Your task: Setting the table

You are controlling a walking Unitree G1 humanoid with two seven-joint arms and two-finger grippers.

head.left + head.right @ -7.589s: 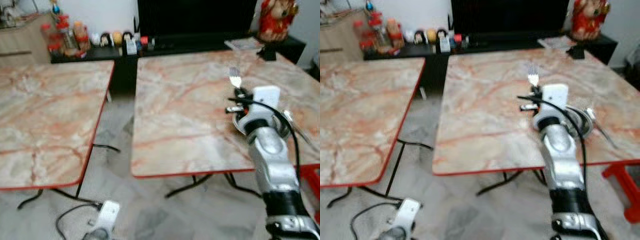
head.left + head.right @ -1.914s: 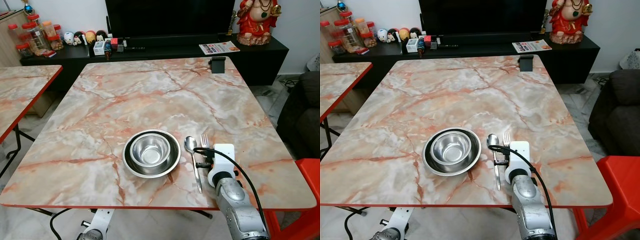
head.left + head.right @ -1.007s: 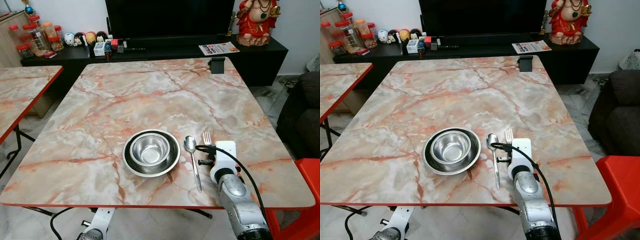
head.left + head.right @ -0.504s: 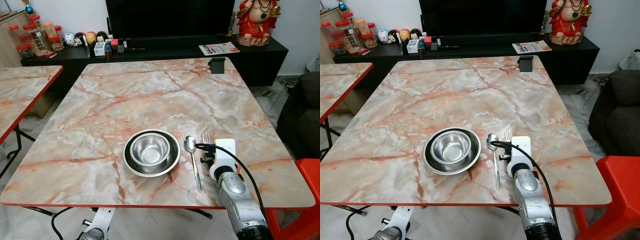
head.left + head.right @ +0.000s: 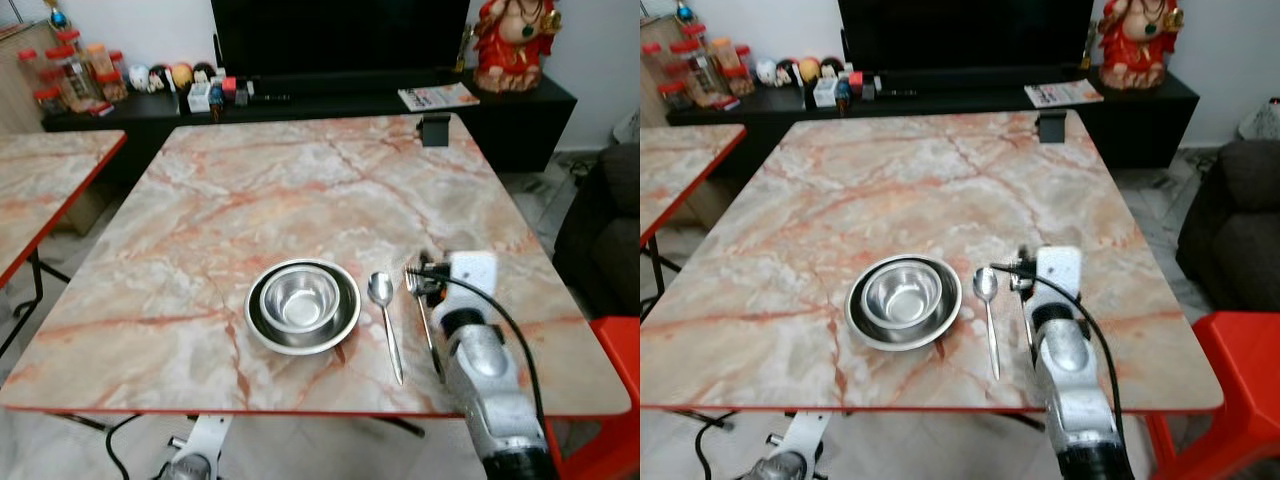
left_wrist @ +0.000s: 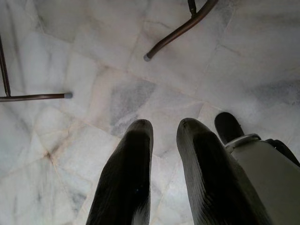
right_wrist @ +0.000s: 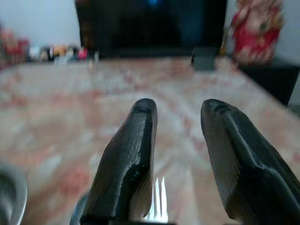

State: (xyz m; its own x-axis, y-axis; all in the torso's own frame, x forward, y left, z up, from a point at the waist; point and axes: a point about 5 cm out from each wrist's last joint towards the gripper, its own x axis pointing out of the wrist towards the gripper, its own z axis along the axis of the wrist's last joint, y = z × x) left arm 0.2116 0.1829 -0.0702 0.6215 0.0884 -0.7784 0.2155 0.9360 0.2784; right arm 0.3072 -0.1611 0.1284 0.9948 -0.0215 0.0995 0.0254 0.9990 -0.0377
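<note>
Steel bowl (image 5: 303,305), spoon (image 5: 385,321) and fork (image 5: 423,318) lie side by side.

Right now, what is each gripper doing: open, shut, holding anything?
Left gripper: open, empty, hanging over the floor.
Right gripper: open, holding nothing, above the fork lying on the table.

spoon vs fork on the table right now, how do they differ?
The spoon lies fully exposed just right of the bowl; the fork lies further right, partly covered by the right end effector. The spoon ends in a rounded bowl, the fork in tines. Both are silver, lie flat, roughly parallel, heads pointing away from the robot.
</note>
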